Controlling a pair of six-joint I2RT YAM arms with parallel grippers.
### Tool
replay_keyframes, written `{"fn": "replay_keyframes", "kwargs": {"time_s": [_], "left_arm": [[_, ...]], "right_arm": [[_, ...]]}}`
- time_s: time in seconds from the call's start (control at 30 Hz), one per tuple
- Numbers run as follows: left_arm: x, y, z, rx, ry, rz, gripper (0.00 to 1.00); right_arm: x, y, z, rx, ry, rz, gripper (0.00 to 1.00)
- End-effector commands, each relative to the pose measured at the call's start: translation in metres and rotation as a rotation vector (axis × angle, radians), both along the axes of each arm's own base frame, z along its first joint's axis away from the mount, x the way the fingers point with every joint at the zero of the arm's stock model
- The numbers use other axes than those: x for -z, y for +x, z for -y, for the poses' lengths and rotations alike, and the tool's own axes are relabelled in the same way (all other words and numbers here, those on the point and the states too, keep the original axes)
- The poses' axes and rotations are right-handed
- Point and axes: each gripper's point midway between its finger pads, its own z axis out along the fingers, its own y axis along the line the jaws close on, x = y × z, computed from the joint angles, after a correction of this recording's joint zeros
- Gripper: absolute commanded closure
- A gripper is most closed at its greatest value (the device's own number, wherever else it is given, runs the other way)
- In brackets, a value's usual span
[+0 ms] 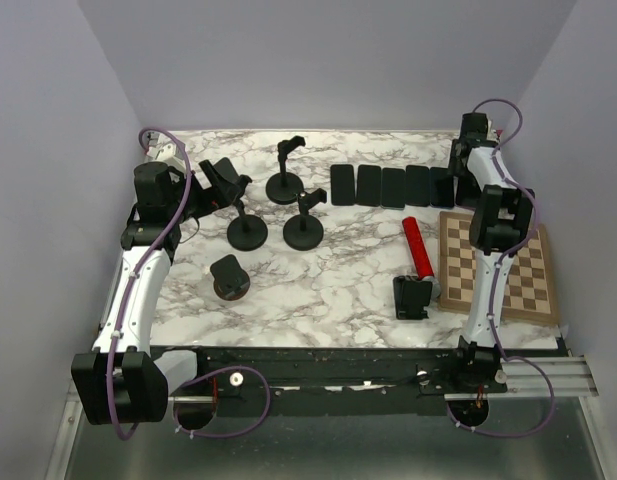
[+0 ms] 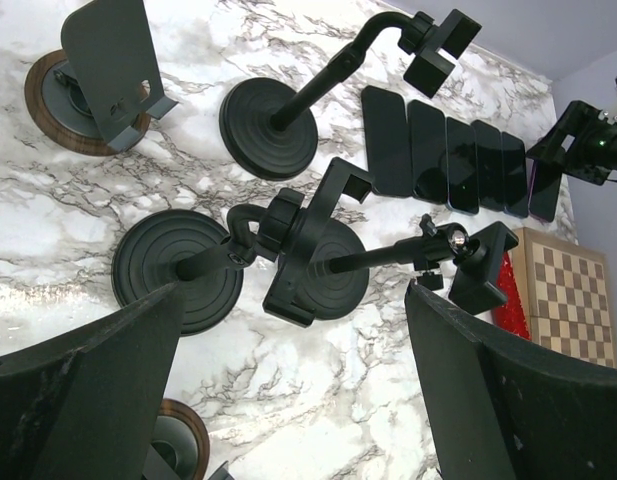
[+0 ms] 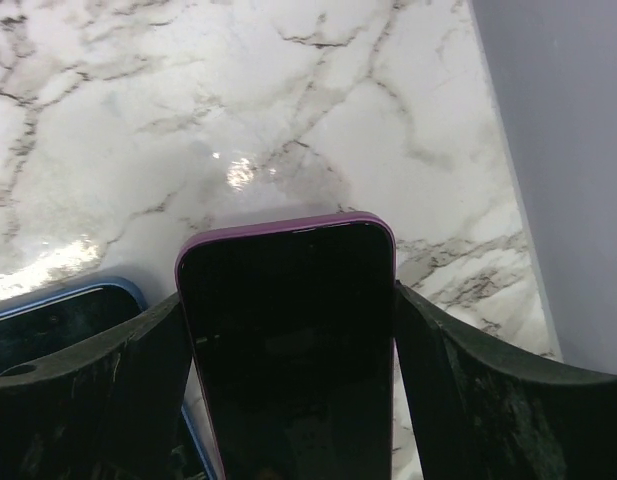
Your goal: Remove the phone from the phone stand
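We see the purple-cased phone (image 3: 288,370) over the marble table (image 3: 138,120), squarely between the fingers of the right gripper (image 3: 288,295) — one finger against each long edge, though we cannot tell whether they press or merely touch. A blue-cased phone (image 3: 58,325) lies just beside. The left gripper (image 2: 295,290) gapes wide, holding nothing — above a phone stand (image 2: 288,250).

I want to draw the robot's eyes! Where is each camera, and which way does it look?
Top: above and behind, looking down on the marble table; left arm and right arm show.
Left wrist: on the left arm, facing phone stands; open left fingers at bottom.
Right wrist: on the right arm, facing a purple phone between the right fingers.
Shared: top and left wrist both see the chessboard.
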Motion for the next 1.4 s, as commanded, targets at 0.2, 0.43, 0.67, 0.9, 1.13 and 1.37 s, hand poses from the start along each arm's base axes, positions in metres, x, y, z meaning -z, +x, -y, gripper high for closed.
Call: {"fn": "replay_keyframes", "kwargs": {"time_s": [0.2,0.43,0.67,0.9,1.13,1.37], "left_arm": [[0.001,0.0,-0.007,-0.031,0.025,0.021,0.02],[-0.007,-0.002,-0.013,-0.053,0.055,0.05,0.01],[-0.014,-0.006,-0.022,-0.095,0.092,0.079,0.01],[-0.036,-0.013,-0.031,-0.131,0.146,0.145,0.01],[-0.084,-0.029,-0.044,-0.19,0.209,0.266,0.02],[-0.168,-0.066,-0.036,-0.196,0.152,0.459,0.02]], "right_arm": [[-0.001,0.005,-0.019,-0.014,0.094,0.002,0.04],[-0.067,-0.009,-0.012,0.159,0.061,0.097,0.0],[-0.144,-0.055,-0.036,0.218,0.184,0.257,0.0],[-0.183,-0.119,-0.162,-0.065,0.313,0.322,0.0],[-0.242,-0.204,-0.205,-0.264,0.445,0.462,0.0],[-0.331,-0.279,-0.181,-0.308,0.42,0.69,0.0]]}}
